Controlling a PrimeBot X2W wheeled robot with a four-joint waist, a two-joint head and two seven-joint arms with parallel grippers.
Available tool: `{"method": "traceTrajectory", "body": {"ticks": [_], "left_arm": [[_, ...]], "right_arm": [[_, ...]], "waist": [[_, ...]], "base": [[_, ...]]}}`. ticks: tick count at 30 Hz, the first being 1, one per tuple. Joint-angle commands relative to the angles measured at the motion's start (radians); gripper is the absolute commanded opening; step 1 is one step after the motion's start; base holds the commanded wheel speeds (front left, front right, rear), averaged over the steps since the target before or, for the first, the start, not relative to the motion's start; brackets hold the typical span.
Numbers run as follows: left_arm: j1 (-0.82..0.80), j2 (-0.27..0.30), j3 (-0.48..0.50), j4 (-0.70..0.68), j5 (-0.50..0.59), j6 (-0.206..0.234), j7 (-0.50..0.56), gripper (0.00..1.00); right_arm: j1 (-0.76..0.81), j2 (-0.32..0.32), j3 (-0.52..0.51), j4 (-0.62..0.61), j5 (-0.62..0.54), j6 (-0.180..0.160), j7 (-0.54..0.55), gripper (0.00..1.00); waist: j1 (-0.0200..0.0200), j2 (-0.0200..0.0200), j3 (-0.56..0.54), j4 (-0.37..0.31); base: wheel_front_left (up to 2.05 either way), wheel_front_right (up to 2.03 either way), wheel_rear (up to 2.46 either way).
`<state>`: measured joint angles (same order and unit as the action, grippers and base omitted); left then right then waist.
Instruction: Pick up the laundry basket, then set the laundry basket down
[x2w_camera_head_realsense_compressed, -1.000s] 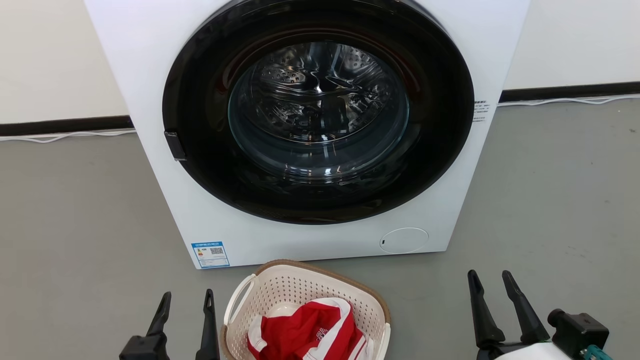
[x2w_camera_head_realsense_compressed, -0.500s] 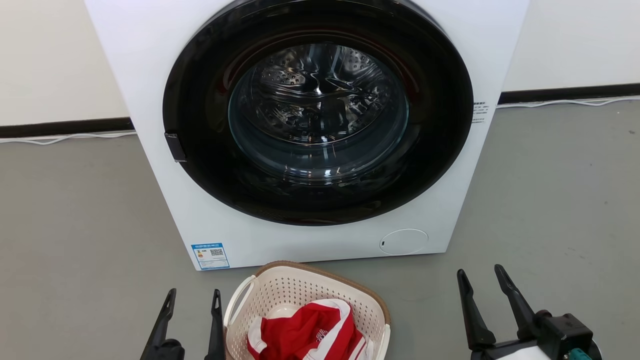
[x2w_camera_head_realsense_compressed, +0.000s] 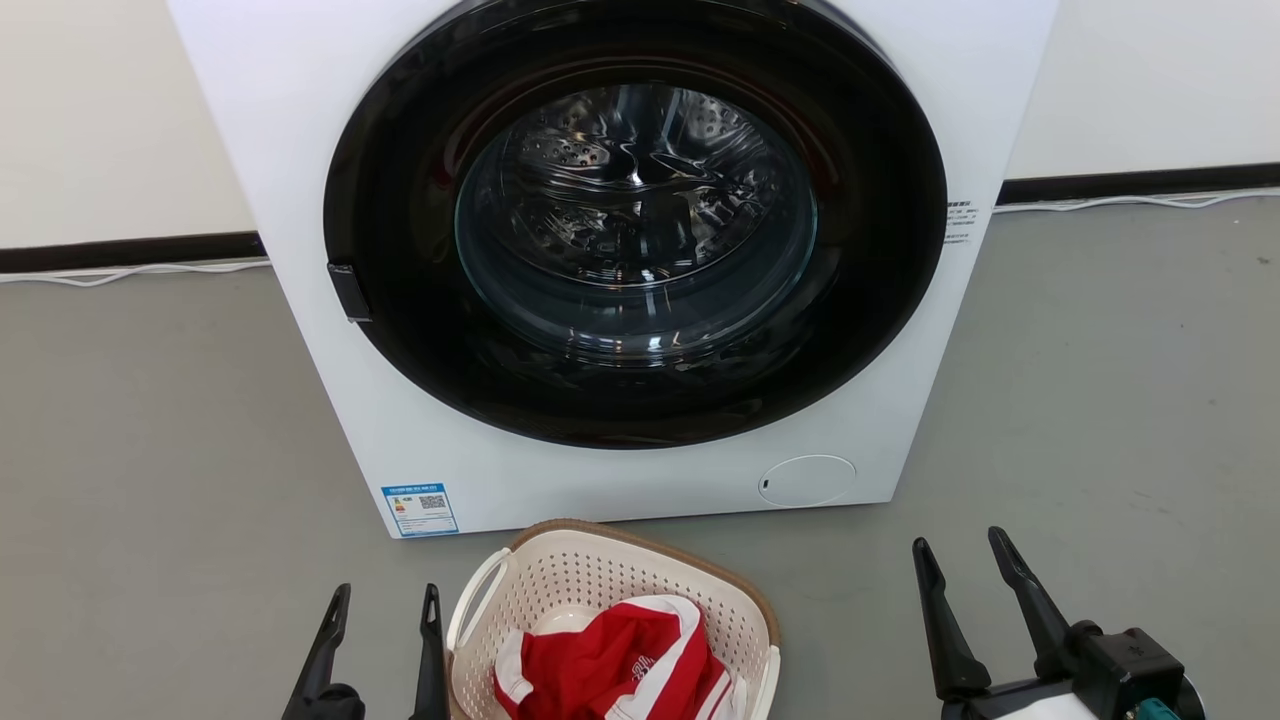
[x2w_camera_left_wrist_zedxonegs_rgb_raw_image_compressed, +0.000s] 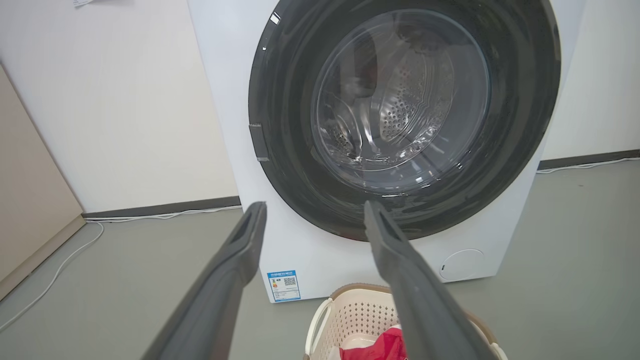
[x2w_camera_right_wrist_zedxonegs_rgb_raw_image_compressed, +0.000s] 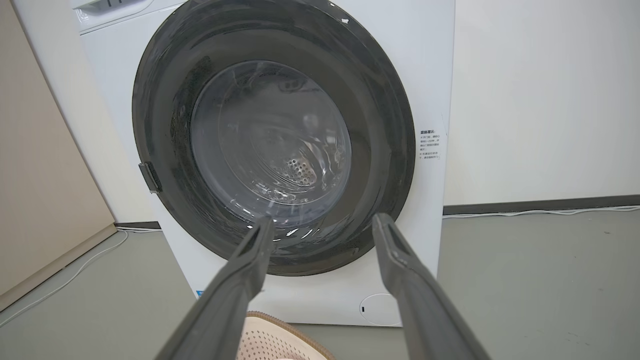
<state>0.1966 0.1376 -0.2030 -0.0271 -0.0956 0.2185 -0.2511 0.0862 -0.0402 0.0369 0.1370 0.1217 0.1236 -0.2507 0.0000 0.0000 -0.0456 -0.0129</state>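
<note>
The laundry basket (x2w_camera_head_realsense_compressed: 590, 570), cream perforated plastic with a brown rim and white loop handles, stands on the grey floor just in front of the washer, holding a red and white garment (x2w_camera_head_realsense_compressed: 620, 665). My left gripper (x2w_camera_head_realsense_compressed: 385, 595) is open just left of the basket's left handle, fingers apart and empty. My right gripper (x2w_camera_head_realsense_compressed: 960, 545) is open well to the basket's right, apart from it. In the left wrist view the basket (x2w_camera_left_wrist_zedxonegs_rgb_raw_image_compressed: 350, 315) lies low between the open gripper (x2w_camera_left_wrist_zedxonegs_rgb_raw_image_compressed: 312, 210) fingers. The right wrist view shows the basket's rim (x2w_camera_right_wrist_zedxonegs_rgb_raw_image_compressed: 272, 320) at the bottom, below the open gripper (x2w_camera_right_wrist_zedxonegs_rgb_raw_image_compressed: 322, 225).
A white front-loading washer (x2w_camera_head_realsense_compressed: 620, 250) with a dark round door, shut, stands right behind the basket. A white cable (x2w_camera_head_realsense_compressed: 130, 272) runs along the wall's dark skirting. A beige panel (x2w_camera_left_wrist_zedxonegs_rgb_raw_image_compressed: 30, 200) stands at the left. Grey floor (x2w_camera_head_realsense_compressed: 1100, 400) spreads on both sides.
Both grippers shifted slightly rightward for the left and leftward for the right, nearing the basket, mostly in the first half second. The basket has not moved.
</note>
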Motion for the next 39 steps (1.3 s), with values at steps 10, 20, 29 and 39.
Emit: {"method": "traceTrajectory", "body": {"ticks": [10,20,29,39], "left_arm": [[-0.03,-0.019,0.06,-0.017,0.025,-0.025,-0.011,1.0],[-0.033,-0.033,0.077,-0.003,0.032,-0.044,-0.011,1.0],[-0.1,-0.038,0.091,0.059,0.037,-0.072,-0.011,1.0],[-0.273,-0.046,0.111,0.149,0.036,-0.097,-0.011,1.0]], "right_arm": [[-0.016,-0.01,0.024,-0.032,-0.01,0.007,-0.011,1.0],[-0.019,-0.01,0.02,-0.037,-0.009,0.007,-0.011,1.0],[-0.063,-0.01,0.001,-0.046,0.0,0.007,-0.011,1.0],[-0.186,-0.01,-0.036,-0.066,-0.007,0.007,-0.011,1.0]], "waist": [[0.0,0.0,0.006,0.0],[0.0,0.0,0.027,-0.002],[0.0,0.0,0.13,0.001],[0.0,0.0,0.35,0.027]], "base": [[0.0,0.0,0.0],[0.0,0.0,0.0],[0.0,0.0,0.0],[0.0,0.0,0.0]]}}
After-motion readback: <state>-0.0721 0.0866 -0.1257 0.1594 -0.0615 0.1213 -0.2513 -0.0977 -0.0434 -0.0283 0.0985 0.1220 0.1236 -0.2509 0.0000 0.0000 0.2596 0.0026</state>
